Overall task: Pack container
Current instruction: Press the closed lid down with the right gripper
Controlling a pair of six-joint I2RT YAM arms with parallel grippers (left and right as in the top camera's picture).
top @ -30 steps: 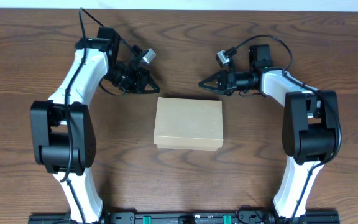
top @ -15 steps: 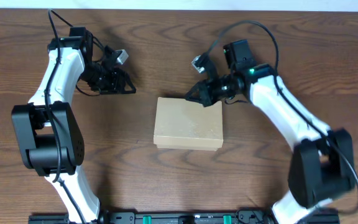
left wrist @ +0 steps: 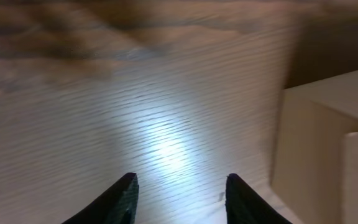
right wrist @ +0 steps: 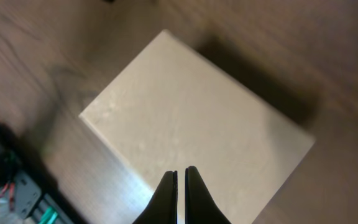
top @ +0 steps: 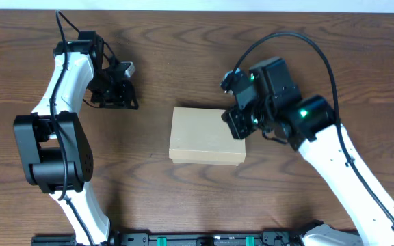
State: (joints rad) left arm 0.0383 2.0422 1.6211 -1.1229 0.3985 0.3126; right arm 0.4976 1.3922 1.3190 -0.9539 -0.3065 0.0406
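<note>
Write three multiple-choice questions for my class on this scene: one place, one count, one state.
1. Where is the right gripper? A) above the container B) over bare wood C) out of view
2. How many containers are on the table? A) three B) two C) one
3. The left gripper is: A) shut on a pen B) open C) shut on the container
Answers: 1 A, the right wrist view looks down on its lid; 2 C, the overhead view shows one; 3 B, its fingers stand apart.
</note>
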